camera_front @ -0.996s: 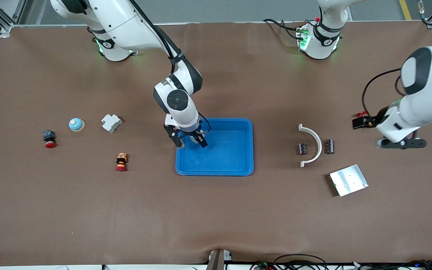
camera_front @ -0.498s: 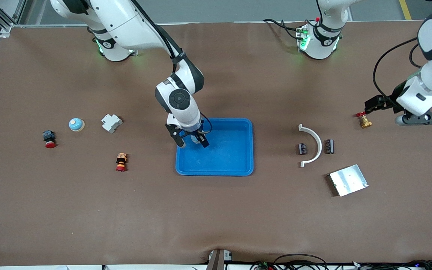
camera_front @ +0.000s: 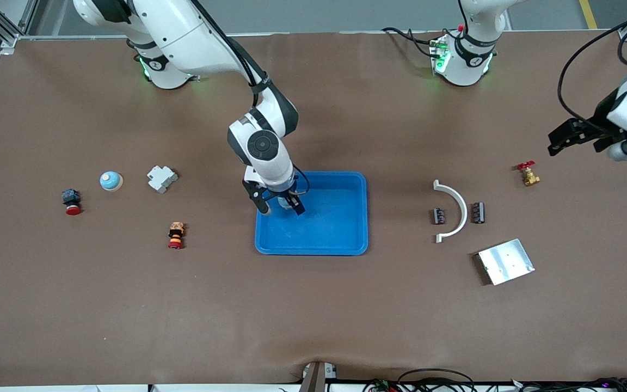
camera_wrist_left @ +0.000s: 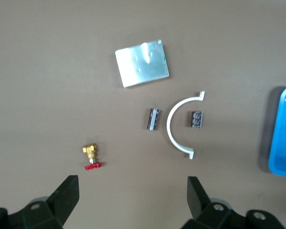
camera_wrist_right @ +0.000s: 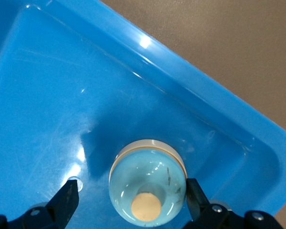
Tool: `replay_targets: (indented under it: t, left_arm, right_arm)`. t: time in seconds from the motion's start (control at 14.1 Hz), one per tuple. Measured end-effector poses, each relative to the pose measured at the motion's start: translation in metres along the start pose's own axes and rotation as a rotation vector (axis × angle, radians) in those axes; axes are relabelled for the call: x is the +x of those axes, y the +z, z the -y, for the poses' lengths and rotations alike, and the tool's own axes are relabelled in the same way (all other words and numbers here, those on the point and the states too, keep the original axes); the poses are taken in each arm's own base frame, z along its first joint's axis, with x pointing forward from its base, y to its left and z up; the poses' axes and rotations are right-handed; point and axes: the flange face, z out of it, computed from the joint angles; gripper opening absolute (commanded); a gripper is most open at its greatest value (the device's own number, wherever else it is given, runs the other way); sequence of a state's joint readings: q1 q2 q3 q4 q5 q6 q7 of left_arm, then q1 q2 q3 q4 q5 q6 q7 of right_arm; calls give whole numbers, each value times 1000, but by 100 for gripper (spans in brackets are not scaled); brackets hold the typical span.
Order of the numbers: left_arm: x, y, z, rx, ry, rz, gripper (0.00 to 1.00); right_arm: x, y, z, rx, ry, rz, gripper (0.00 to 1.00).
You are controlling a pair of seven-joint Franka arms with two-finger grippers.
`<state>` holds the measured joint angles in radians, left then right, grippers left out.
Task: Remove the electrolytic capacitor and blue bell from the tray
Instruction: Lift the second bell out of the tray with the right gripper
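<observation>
The right gripper (camera_front: 279,206) straddles the blue bell (camera_wrist_right: 147,180) in the tray (camera_front: 340,239) corner, jaws wide for gripping, while the open left gripper (camera_front: 583,136) rises high above the table.

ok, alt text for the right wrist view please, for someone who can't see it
A pale blue bell with a tan knob on top sits in a corner of the blue tray, with the right gripper just above it and its open fingers on either side of the bell. Brown table shows past the tray's rim.

Bright-blue tray (camera_front: 340,231), pale-blue bell (camera_wrist_right: 148,183), possibly cream-tipped
</observation>
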<state>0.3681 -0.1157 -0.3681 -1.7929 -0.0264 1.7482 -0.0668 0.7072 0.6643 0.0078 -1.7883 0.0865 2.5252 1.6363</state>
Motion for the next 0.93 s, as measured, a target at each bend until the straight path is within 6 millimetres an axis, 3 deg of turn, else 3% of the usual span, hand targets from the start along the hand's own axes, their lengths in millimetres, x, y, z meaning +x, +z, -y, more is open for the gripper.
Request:
replay_targets:
  t: [0.14,0.28,0.64,0.93]
  left_arm:
    - [8,-4,1,-9,0,-6,100]
    - [15,3,3,-18,0,6,100]
    - [25,4,1,-31,7,2,100]
    - [28,9,-7,-37,-5,12,100]
  right_arm:
    - [-1,1,-1,-3,-5,-1,80]
    - [-4,1,0,-3,-17,-1,62]
    - [-6,-5,2,-2,-35,-1,0]
    - [-6,-5,2,-2,-40,-1,0]
